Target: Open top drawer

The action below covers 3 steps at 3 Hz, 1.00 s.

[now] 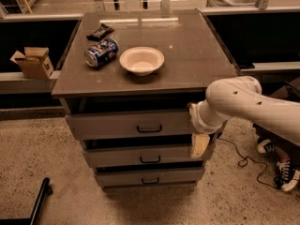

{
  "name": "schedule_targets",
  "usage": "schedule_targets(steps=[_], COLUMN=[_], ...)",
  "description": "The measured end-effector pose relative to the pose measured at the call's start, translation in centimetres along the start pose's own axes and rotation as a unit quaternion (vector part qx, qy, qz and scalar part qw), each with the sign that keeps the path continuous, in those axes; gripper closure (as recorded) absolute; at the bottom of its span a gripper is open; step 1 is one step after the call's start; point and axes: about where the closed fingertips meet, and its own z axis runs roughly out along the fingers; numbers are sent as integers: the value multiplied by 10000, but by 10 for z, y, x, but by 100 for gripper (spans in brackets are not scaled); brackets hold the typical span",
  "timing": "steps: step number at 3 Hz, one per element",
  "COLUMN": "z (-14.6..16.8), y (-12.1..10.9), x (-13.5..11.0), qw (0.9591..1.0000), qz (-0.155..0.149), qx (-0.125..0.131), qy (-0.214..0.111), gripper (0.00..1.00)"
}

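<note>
We saw the gripper (200, 144) low at the cabinet's right front corner, just beside the right end of the top drawer (122, 124), which sat directly under the tabletop (187, 55). The gripper gaped fully open.

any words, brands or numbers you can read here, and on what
None can be read.
blue can: print too blurred to read.
dark packet: too blurred.
cardboard box, top drawer: no text shows.
tool, at the drawers' right end: no marking shows.
</note>
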Motion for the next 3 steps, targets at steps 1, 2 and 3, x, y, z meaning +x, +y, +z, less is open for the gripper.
schedule_targets(steps=[1,2,3], z=[19,18,11], y=[-18,-27,-20], x=[-4,-9,-7], qw=[9998,9994,9988], qz=[-37,-178,-363], qx=[4,21,-101], qy=[-178,-299,-327], gripper=[0,1,12])
